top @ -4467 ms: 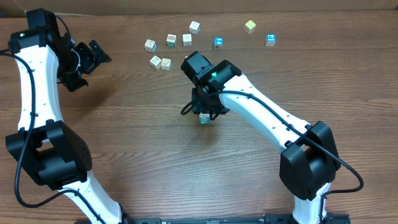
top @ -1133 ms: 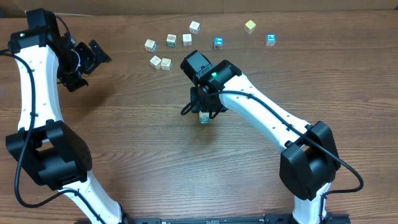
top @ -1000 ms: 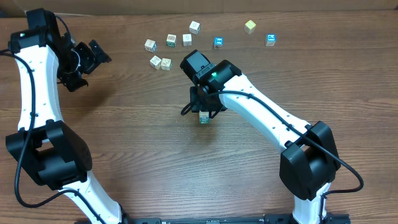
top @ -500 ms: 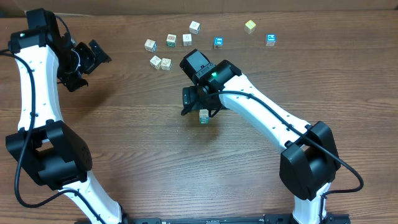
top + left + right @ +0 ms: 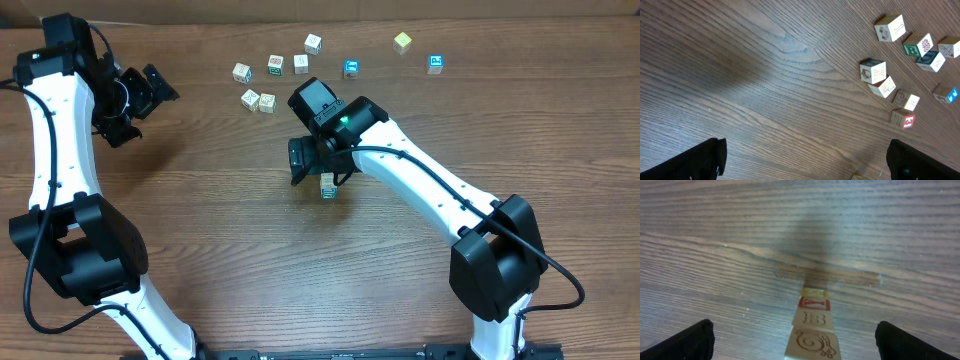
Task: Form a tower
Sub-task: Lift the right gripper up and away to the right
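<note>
The tower (image 5: 327,187) is a narrow stack of several pale wooden cubes standing mid-table. In the right wrist view the tower (image 5: 812,325) shows a brown swirl print on its top cube, then a brown-printed cube and a red-printed cube lower down. My right gripper (image 5: 321,168) hovers over it, open. Its fingers (image 5: 696,339) stand wide on both sides of the stack, touching nothing. My left gripper (image 5: 150,92) is far off at the left, open and empty, with only bare wood between its fingers (image 5: 699,161).
Several loose printed cubes (image 5: 275,66) lie scattered along the far side of the table, from a pair of cubes (image 5: 258,100) on the left to a blue-printed one (image 5: 435,64) at the right. The left wrist view shows them as a cluster (image 5: 879,76) at upper right.
My right gripper has opened from shut round the tower's top cube, letting it go, and has shifted slightly to the left. The stack stands. The left arm has not moved.
</note>
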You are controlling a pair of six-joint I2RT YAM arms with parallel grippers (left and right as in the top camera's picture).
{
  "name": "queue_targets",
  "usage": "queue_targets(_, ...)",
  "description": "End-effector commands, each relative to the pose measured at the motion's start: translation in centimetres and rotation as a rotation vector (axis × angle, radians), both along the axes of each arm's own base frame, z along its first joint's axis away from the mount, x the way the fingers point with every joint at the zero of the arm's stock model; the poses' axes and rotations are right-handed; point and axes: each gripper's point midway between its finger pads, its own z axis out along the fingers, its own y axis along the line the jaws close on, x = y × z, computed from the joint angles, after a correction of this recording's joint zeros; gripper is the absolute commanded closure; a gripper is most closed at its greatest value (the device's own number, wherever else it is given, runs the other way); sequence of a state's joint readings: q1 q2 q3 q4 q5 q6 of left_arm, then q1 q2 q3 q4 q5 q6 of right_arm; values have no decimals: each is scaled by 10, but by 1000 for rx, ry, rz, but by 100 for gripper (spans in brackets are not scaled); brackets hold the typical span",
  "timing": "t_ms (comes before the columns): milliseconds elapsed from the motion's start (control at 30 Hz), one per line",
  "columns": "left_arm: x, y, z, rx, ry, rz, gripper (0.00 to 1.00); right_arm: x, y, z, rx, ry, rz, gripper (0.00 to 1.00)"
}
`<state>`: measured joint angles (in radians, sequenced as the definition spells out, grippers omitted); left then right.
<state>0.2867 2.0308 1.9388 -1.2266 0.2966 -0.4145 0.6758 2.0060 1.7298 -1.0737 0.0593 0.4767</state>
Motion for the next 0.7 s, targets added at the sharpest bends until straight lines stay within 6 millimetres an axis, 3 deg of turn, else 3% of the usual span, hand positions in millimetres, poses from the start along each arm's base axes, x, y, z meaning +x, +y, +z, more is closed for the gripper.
queue_targets(0, 3, -3, 6, 4, -24, -25, 0, 13, 9, 14, 20, -66, 44, 0)
queue_targets(67, 3, -3, 6, 4, -24, -25, 0, 18, 10, 21, 28, -98, 54, 0)
queue_targets(233, 3, -3, 6, 4, -24, -25, 0, 43, -11, 72, 76, -208, 8, 0)
queue_targets(300, 3, -3, 6, 4, -24, -25, 0, 54, -32, 91, 91, -240, -41, 0)
queue_targets(367, 3, -3, 6, 4, -24, -25, 0, 66, -65, 108, 117, -258, -115, 0)
queue_targets(533, 3, -3, 6, 4, -24, -25, 0, 77, -134, 99, 169, -158, -216, 4)
queue_targets(567, 3, -3, 6, 4, -24, -25, 0, 78, -144, 95, 182, -140, -216, 19)
queue_targets(600, 3, -3, 6, 4, -24, -24, 0, 78, -154, 91, 198, -122, -219, 43)
queue_targets(633, 3, -3, 6, 4, -24, -25, 0, 78, -167, 85, 224, -97, -234, 82)
queue_targets(667, 3, -3, 6, 4, -24, -25, 0, 77, -176, 79, 241, -76, -256, 96)
